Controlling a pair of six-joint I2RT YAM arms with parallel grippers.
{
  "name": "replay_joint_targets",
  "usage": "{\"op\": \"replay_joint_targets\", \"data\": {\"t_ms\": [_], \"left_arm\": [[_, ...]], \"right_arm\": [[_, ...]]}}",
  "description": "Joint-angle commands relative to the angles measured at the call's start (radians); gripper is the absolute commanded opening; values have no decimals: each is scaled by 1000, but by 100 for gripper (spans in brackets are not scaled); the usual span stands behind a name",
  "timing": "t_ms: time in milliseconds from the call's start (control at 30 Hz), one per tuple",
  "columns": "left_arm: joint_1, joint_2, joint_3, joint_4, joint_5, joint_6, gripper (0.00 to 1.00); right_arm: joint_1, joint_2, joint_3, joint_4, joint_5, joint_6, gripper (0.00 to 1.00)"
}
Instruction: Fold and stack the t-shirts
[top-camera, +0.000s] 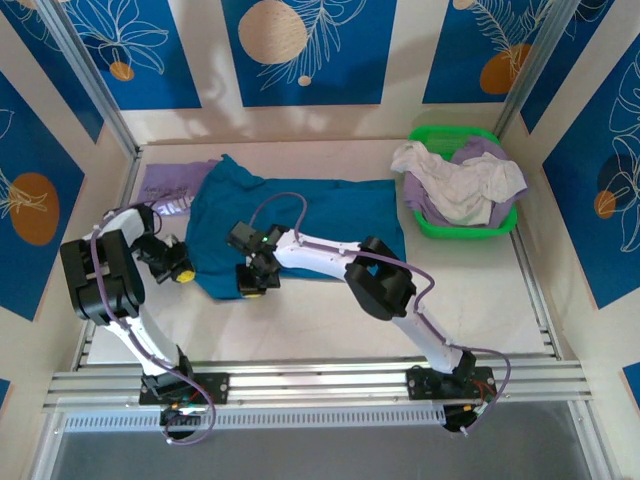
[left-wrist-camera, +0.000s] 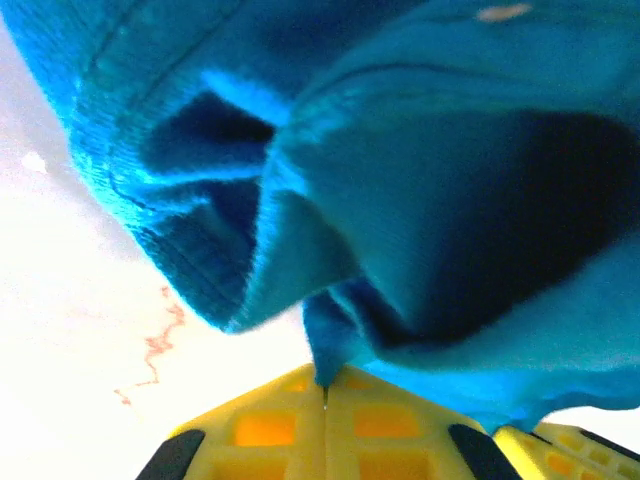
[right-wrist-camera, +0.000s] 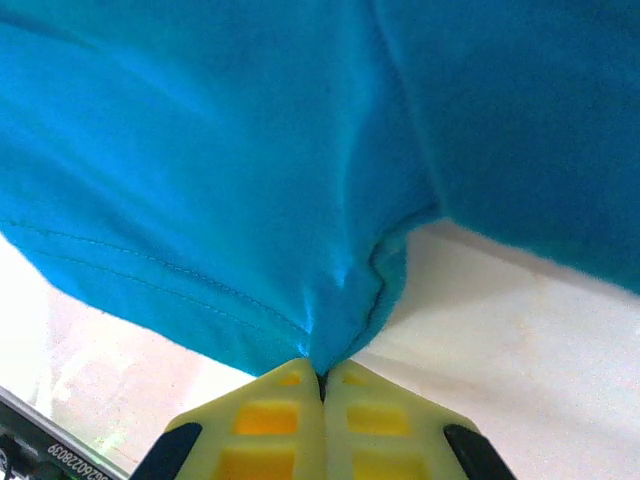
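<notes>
A teal-blue t-shirt (top-camera: 300, 215) lies spread across the middle of the table. At its left edge my left gripper (top-camera: 182, 270) is shut on a pinch of the cloth; the left wrist view has the teal fabric (left-wrist-camera: 420, 200) bunched above the closed yellow jaws of the left gripper (left-wrist-camera: 325, 385). My right gripper (top-camera: 255, 285) is shut on the shirt's near hem, where the teal cloth (right-wrist-camera: 230, 170) gathers into a fold at the right gripper (right-wrist-camera: 322, 380). A lavender t-shirt (top-camera: 175, 185) lies partly under the teal one at the far left.
A green plastic basket (top-camera: 430, 222) stands at the far right holding white (top-camera: 455, 185) and lilac (top-camera: 480, 152) t-shirts. Metal rails run along the table's left, right and near edges. Bare tabletop (top-camera: 300, 320) lies in front of the teal shirt.
</notes>
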Motion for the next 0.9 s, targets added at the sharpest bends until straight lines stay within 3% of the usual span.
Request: {"op": "replay_joint_targets", "data": {"t_ms": [0, 233, 533, 800, 867], "left_arm": [[-6, -40, 61, -43, 48, -4, 0], [-34, -6, 211, -68, 110, -58, 0], [-89, 147, 448, -111, 116, -101, 0], [-131, 331, 654, -109, 149, -143, 0], [-138, 371, 708, -104, 166, -161, 6]], "right_arm": [[-31, -47, 24, -19, -8, -7, 0], [-90, -39, 93, 0, -23, -24, 0], [-176, 11, 200, 35, -35, -52, 0], [-265, 151, 388, 37, -81, -97, 0], [-290, 190, 437, 35, -103, -95, 0]]}}
